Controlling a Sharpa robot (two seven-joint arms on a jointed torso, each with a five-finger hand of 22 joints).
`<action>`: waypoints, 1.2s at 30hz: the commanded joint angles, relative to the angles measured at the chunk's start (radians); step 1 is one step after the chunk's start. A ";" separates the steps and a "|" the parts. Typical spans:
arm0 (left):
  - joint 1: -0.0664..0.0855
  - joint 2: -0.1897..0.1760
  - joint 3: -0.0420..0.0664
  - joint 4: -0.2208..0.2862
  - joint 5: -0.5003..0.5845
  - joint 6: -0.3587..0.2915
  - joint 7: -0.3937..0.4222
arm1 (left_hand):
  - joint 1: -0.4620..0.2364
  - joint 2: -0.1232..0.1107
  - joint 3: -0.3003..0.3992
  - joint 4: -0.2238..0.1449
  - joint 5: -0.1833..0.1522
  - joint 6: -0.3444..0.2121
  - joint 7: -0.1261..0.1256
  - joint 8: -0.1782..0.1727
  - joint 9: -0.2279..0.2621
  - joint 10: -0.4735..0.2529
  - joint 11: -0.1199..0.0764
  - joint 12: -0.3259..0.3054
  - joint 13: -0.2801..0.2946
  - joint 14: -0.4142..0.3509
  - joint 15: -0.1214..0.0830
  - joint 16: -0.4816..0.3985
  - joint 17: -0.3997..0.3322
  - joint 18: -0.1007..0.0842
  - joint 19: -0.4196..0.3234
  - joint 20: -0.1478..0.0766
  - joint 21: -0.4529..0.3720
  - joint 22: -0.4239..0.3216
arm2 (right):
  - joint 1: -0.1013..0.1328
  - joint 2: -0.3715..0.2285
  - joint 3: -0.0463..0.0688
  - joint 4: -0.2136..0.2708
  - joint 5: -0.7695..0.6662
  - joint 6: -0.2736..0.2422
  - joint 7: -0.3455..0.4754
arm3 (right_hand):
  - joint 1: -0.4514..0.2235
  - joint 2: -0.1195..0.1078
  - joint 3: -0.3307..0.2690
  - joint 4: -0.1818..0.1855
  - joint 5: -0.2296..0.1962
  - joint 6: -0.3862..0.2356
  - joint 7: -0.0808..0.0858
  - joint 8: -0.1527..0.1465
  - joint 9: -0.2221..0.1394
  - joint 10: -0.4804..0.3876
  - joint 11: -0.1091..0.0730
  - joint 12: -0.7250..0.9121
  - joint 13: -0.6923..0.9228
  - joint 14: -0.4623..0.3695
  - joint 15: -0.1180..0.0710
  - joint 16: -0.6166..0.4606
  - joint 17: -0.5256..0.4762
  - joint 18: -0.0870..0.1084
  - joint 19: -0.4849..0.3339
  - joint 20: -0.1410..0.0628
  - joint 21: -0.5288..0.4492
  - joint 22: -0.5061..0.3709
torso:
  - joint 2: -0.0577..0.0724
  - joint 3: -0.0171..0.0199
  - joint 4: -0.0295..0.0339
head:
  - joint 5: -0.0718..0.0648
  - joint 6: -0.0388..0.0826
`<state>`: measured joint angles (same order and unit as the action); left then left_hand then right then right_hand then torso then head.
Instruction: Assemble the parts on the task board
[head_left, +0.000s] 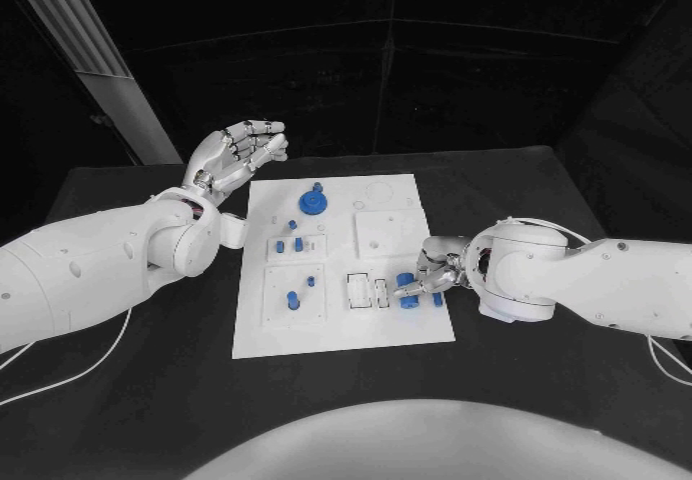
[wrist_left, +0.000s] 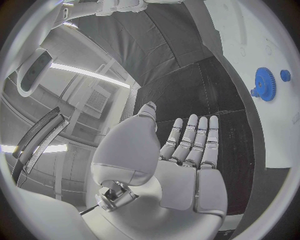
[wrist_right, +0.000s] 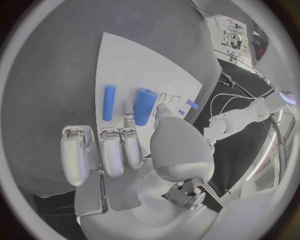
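Blue on white is pretty much the whole picture from the head view: the task board (head_left: 346, 265) sits mid-table with a blue gear (head_left: 315, 203) near its far edge, a few short blue pegs (head_left: 289, 243) standing in the blocks on its left side, and a couple of blue cylinders at its right edge. The right hand (head_left: 433, 272) is down on that right edge with its fingertips at the thicker blue cylinder (head_left: 411, 293). The left hand (head_left: 238, 150) floats off the board's far left corner, fingers close together, holding nothing.

The left wrist view backs that up: open palm, fingers stretched side by side over black table, with the gear well off to one side on the board.

The right wrist view is the useful one. The thick cylinder (wrist_right: 144, 106) and a thinner blue rod (wrist_right: 109, 102) lie side by side on the board, just past the fingertips (wrist_right: 128, 120). The thumb and one finger seem to be touching the thick one's end, but whether it's actually pinched is hard to call from here.

Looks like the pick-up step for that cylinder. Next move probably needs a firm pinch, a lift clear of the rod, then tipping it upright for a socket.
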<state>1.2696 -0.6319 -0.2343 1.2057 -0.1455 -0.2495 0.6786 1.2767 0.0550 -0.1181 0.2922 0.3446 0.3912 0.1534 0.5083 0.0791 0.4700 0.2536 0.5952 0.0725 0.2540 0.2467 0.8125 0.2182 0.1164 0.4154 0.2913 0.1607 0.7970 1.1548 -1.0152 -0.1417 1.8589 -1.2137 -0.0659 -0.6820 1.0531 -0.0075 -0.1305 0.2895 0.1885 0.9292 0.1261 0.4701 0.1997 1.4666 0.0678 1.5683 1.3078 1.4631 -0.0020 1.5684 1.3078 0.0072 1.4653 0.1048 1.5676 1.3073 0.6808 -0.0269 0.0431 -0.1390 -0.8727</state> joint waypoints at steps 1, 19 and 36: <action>0.001 -0.001 0.001 0.002 0.003 0.011 0.150 | 0.003 0.010 -0.008 0.000 0.005 -0.008 0.139 0.006 -0.001 -0.007 0.000 0.003 -0.002 -0.008 -0.001 0.006 -0.001 -0.016 0.004 -0.002 -0.006 -0.002 | -0.007 0.009 -0.001 -0.011 -0.007 0.065 -0.034 | 0.000 0.012 -0.007 0.002 -0.005 -0.012 0.001 -0.001 -0.003 0.104 -0.005 0.003 0.263 0.108 -0.006 0.002 0.263 -0.007 0.106 -0.004 0.003 0.264 | 0.000 -0.0005 -0.0008 | 0.000 0.000; 0.001 -0.007 0.001 0.006 0.003 0.013 0.147 | 0.004 0.011 -0.009 0.000 0.005 -0.009 0.139 0.007 -0.001 -0.008 0.000 0.004 -0.002 -0.008 -0.001 0.007 -0.002 -0.016 0.004 -0.002 -0.006 -0.002 | -0.023 0.046 -0.001 -0.032 -0.007 0.008 0.006 | 0.369 0.124 0.163 -0.180 0.047 -0.060 0.012 -0.051 -0.016 0.104 0.005 0.003 0.263 0.108 0.005 0.002 0.263 -0.007 0.106 0.007 0.003 0.264 | 0.000 -0.0004 -0.0014 | 0.003 0.000; 0.001 -0.012 0.001 0.007 0.003 0.016 0.144 | 0.004 0.011 -0.009 0.000 0.005 -0.009 0.139 0.007 -0.001 -0.008 0.000 0.004 -0.002 -0.008 -0.001 0.007 -0.002 -0.016 0.004 -0.002 -0.006 -0.002 | -0.024 -0.011 -0.001 0.018 0.162 -0.221 0.211 | 0.381 0.105 0.242 -0.216 0.091 -0.008 0.010 -0.091 -0.037 0.104 0.004 0.003 0.263 0.108 0.013 0.002 0.263 -0.007 0.106 0.011 0.003 0.264 | 0.000 -0.0004 -0.0011 | 0.012 0.000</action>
<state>1.2693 -0.6438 -0.2343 1.2110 -0.1455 -0.2444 0.6786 1.2806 0.0588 -0.1208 0.2895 0.3446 0.3875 0.1497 0.5116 0.0792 0.4700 0.2536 0.5951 0.0718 0.2540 0.2467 0.8125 0.2169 0.1165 0.4154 0.2913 0.1607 0.7964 1.1334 -1.0196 -0.1399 1.8701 -1.1392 -0.2050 -0.5565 1.4043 0.0520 -0.0480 0.2277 0.2733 0.9074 0.1427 0.3692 0.1542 1.4630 0.0715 1.5683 1.3077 1.4669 0.0018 1.5684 1.3075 0.0073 1.4689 0.1086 1.5676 1.3073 0.6812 -0.0266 0.0418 -0.1293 -0.8727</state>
